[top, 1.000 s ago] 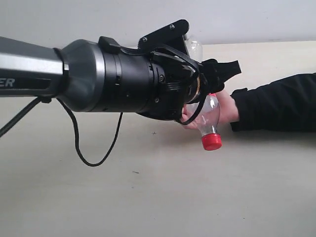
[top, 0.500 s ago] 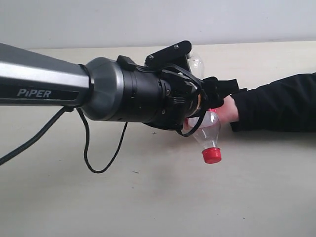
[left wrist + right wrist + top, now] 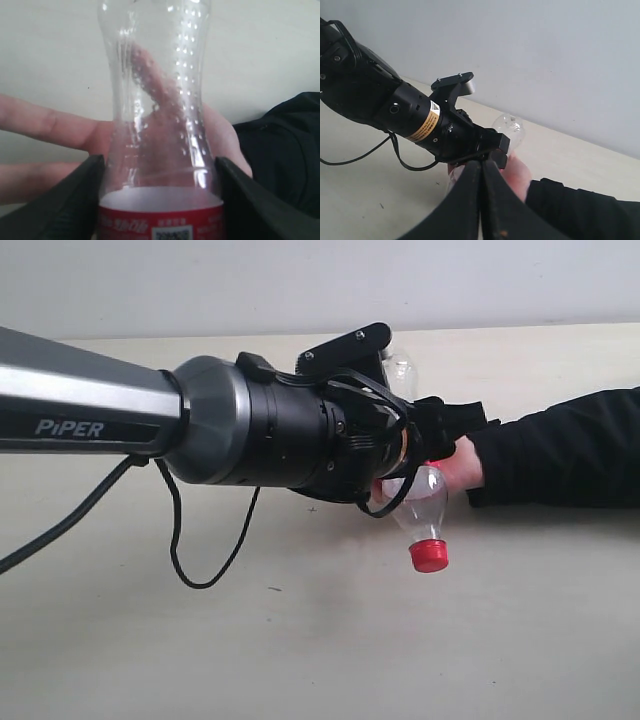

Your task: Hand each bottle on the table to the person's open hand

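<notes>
Right now the left pincer (image 3: 160, 200) is clamped on the small clear bottle (image 3: 425, 505), one black finger on each side of its body just above the red label (image 3: 160, 220). It holds the bottle tilted over the person's open hand (image 3: 462, 464), with the red cap (image 3: 430, 556) pointing down toward the worktop (image 3: 300, 640) and the base up and away behind the wrist. In the left wrist view you can see the palm and a finger straight through the plastic, so the bottle lies against the hand or just above it; you cannot tell which from these pictures.

Treat the bottle as very light. It looks empty: no liquid line shows, and the walls are clear apart from rows of small dots, which may be moulded dimples or droplets. Thin plastic like this gives under pressure and is smooth, so a hard squeeze would dent it and a loose one could let it slide. The wide part where the fingers sit now is a sound place to hold. With the cap on, nothing should spill.

Your right pincer (image 3: 481, 170) has its fingers together with nothing between them, hovering near the handover. The black sleeve (image 3: 560, 450) rests along the worktop. No other bottle shows in these views.
</notes>
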